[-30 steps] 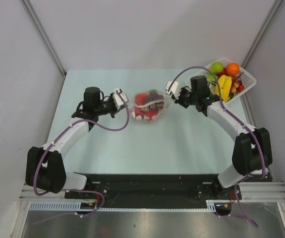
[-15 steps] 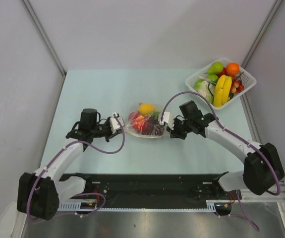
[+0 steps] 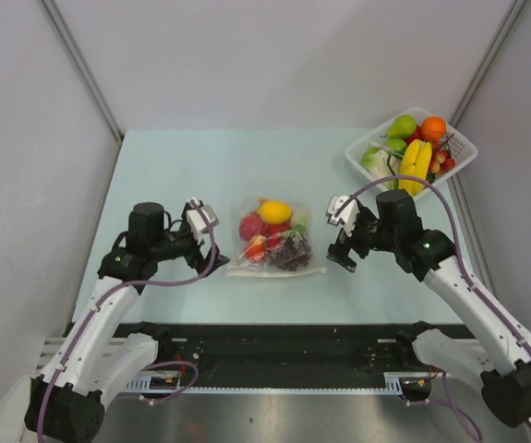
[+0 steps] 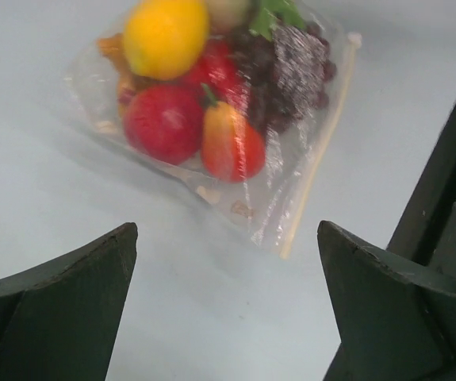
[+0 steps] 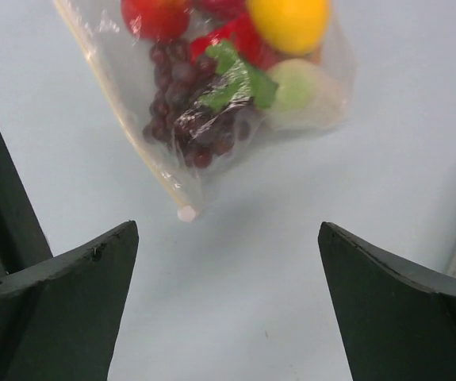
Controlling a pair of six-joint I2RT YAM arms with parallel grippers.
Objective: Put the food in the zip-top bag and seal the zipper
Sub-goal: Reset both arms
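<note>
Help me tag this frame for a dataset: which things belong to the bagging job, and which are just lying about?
Job: zip-top bag, its zipper, and the food inside it: lemon, grape bunch, red pepper, radish.
Lying about: white basket at the far right, holding bananas and an orange.

White lattice basket (image 3: 462, 138) of bananas (image 3: 415, 164), orange (image 3: 433, 127) and green fruit (image 3: 402, 125) at pale table's (image 3: 200, 166) far right corner
</note>
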